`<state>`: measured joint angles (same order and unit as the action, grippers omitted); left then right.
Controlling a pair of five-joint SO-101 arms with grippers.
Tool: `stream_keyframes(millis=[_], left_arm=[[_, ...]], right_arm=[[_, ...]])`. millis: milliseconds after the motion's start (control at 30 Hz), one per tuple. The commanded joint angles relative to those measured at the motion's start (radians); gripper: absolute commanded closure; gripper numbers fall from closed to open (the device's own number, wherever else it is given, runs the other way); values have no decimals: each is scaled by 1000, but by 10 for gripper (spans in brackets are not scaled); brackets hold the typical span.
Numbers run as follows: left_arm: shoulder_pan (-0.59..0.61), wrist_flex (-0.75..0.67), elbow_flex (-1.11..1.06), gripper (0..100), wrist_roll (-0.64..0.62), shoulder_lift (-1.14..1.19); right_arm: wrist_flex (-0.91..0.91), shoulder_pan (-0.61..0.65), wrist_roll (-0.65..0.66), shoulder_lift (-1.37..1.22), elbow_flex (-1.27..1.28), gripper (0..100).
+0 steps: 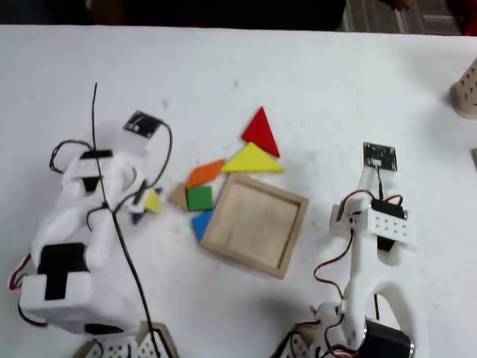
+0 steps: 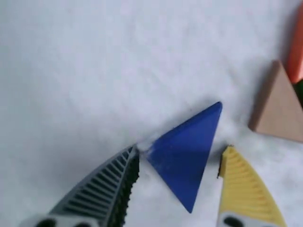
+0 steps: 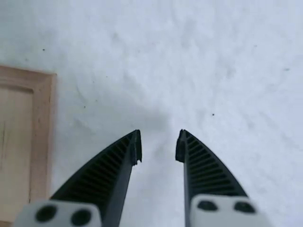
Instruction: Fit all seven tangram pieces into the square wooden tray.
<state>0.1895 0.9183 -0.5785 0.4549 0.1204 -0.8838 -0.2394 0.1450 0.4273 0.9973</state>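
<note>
The square wooden tray (image 1: 214, 233) lies mid-table with nothing in it; its rim (image 3: 43, 123) also appears beside my right gripper. Left of and behind it lie a red triangle (image 1: 261, 132), a yellow triangle (image 1: 253, 159), an orange parallelogram (image 1: 205, 172), a green square (image 1: 199, 198), a tan triangle (image 1: 177, 196) and a light blue piece (image 1: 201, 222). A dark blue triangle (image 2: 187, 151) lies flat between the fingers of my open left gripper (image 2: 180, 158), left of the tan triangle (image 2: 279, 111). My right gripper (image 3: 158, 145) is open over bare table, right of the tray.
The left arm (image 1: 82, 239) fills the near left, with a black cable (image 1: 112, 216) trailing over it. The right arm (image 1: 371, 224) stands folded right of the tray. A tan perforated object (image 1: 466, 89) sits at the far right edge.
</note>
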Motion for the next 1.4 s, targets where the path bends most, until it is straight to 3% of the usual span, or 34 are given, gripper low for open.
stream_keyframes(millis=[0, 100, 333, 633, 933, 1067, 1367], left_arm=[[-12, 11, 63, 718, -6, 18], [-16, 9, 57, 731, -6, 18], [-19, 9, 57, 902, -6, 19], [-16, 127, 57, 890, -20, 22], [-16, 144, 66, 888, -483, 16], [-16, 172, 127, 888, -563, 16], [-93, 393, 336, 890, -615, 16]], right_arm=[[13, -8, 11, 8, -48, 872], [13, -10, 11, 8, -48, 872], [16, -22, 11, 7, -49, 872], [18, -35, 11, 12, -49, 872], [18, -35, 11, 12, -49, 872], [18, -35, 11, 12, -49, 872], [18, -35, 11, 12, -49, 872]])
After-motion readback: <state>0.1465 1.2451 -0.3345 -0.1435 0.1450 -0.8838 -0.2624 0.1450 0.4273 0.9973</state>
